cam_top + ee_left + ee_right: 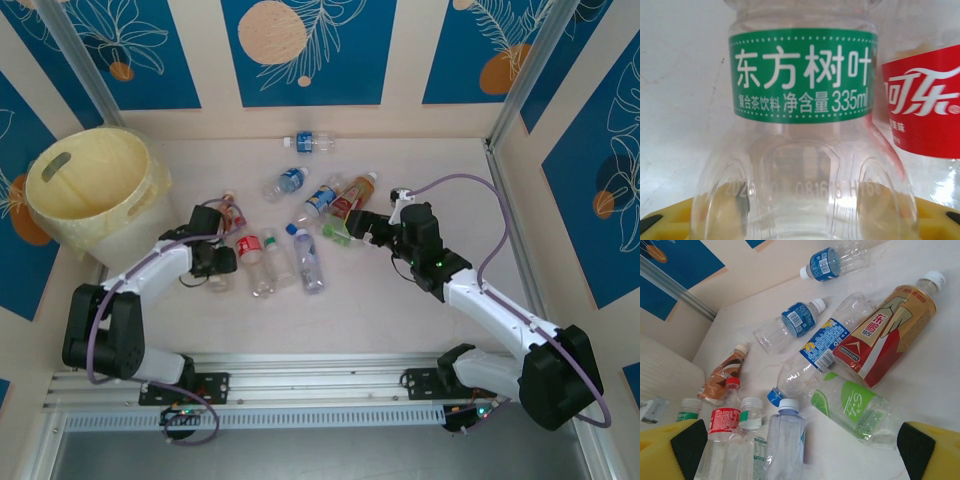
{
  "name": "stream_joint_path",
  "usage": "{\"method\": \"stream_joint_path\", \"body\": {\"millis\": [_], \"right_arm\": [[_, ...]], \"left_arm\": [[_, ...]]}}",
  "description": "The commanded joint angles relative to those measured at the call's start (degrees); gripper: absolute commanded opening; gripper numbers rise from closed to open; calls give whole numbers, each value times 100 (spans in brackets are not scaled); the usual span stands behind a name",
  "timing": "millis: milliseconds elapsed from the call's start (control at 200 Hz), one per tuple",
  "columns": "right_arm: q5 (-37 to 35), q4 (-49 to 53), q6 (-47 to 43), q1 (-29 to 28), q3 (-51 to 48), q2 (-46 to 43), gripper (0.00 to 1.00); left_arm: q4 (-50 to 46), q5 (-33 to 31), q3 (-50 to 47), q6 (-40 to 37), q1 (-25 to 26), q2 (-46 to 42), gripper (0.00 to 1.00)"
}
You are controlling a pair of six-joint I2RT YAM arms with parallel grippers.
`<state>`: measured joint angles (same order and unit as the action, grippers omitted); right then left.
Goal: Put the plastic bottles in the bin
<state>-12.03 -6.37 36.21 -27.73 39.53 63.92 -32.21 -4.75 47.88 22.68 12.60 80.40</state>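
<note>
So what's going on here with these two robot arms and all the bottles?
Two robot arms are clearing plastic bottles off the table into the yellow bin at the back left. The left gripper straddles a green-labelled bottle beside a red-labelled bottle; whether it grips yet is unclear. The right gripper is open and empty, near a lime-green bottle. The other bottles lie scattered on the table.

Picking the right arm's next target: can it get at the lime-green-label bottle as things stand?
Probably yes. The right end effector is open, with the lime-green-label bottle lying just ahead between its fingers, top uncovered. The red-and-gold bottle beside it may crowd one finger.
</note>
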Motion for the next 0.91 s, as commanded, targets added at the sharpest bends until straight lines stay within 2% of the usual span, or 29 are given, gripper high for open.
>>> {"method": "stream_joint_path", "body": {"millis": [0,120,240,420,580,800,900], "right_arm": [[-159,-70,-52,37,-82,-107,100],[-146,-131,-64,39,-101,-100,100],[-48,-631,-322,26,-284,-64,100],[-11,-790,-415,21,-353,-56,100],[205,-900,-629,-3,-358,-55,100],[468,-1008,-910,-85,-347,-62,100],[548,-1157,-1012,-143,-370,-64,100]], "left_arm": [[-190,69,37,154,-7,-412,16],[-100,509,64,65,64,-771,8],[323,1017,-6,-130,282,-1178,0],[898,1534,-115,-117,402,-1667,0],[2239,2736,-544,13,488,-2172,0],[3786,3520,-819,381,594,-2610,0],[4227,3663,-790,387,655,-2759,0]]}}
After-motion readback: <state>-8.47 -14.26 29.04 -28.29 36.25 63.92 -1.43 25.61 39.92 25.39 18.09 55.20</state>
